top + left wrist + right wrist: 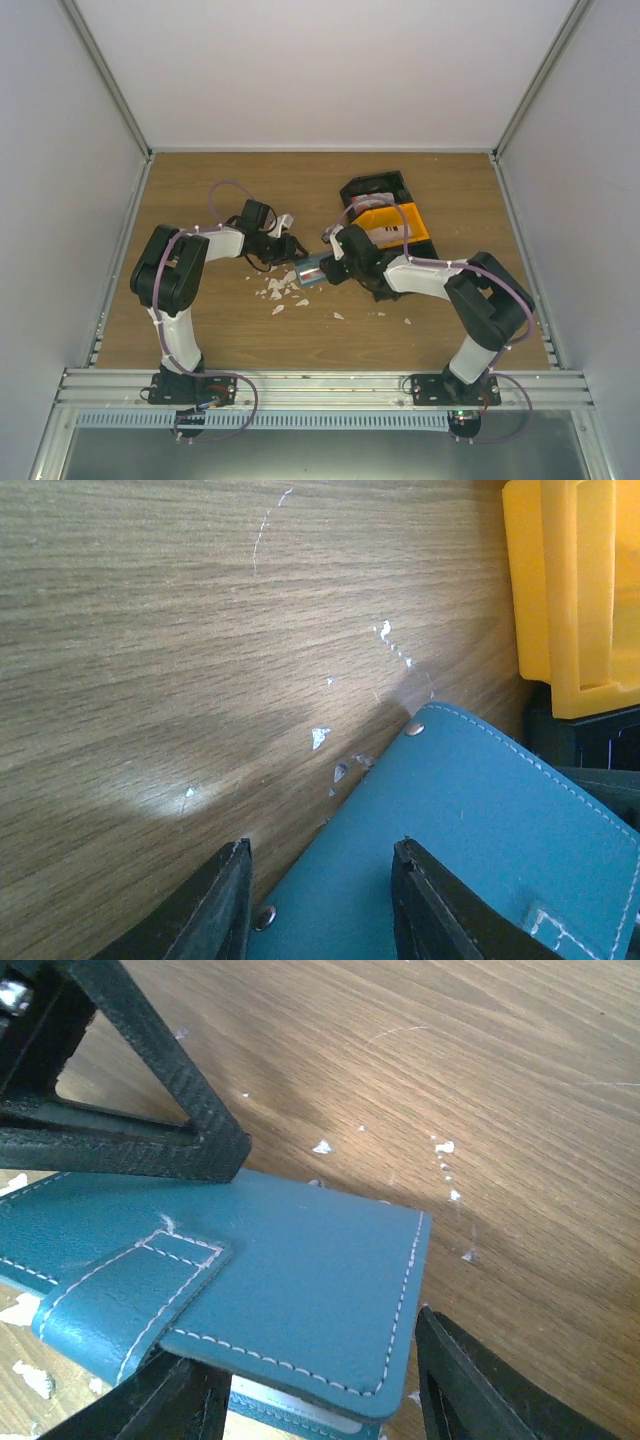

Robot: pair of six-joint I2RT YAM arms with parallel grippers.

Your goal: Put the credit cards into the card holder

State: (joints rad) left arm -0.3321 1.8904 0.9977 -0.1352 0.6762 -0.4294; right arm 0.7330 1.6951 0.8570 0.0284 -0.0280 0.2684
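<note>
Black fingers (215, 910) of the left gripper (320, 905) fill the bottom of the left wrist view, standing apart. Between them, and running on under the right-hand finger, lies the card holder (500, 820), a teal stitched sleeve with two rivets along its left edge. Whether these fingers pinch it or only rest against it, I cannot tell. Ahead of the gripper and to its right stands the orange bin (575, 590), with a black bin (590, 745) below it, just past the holder's far edge. Small white scraps (320, 737) dot the table (150, 630) ahead.

From the right wrist, the right gripper (310, 1400) straddles the holder's near corner. One finger (480, 1390) is just beside the stitched edge and the other is partly hidden under the strap side. Whether it is clamped or loose is unclear. On the far side of the holder, one finger of the left gripper touches its top face. A pale strip (300, 1418) shows under the upper flap, but I cannot tell what it is.

From above, both grippers meet at the holder (310, 270), which sits between their tips. The scraps lie just beside the left gripper, on its base side. The orange and black bins stand beyond the right gripper.
</note>
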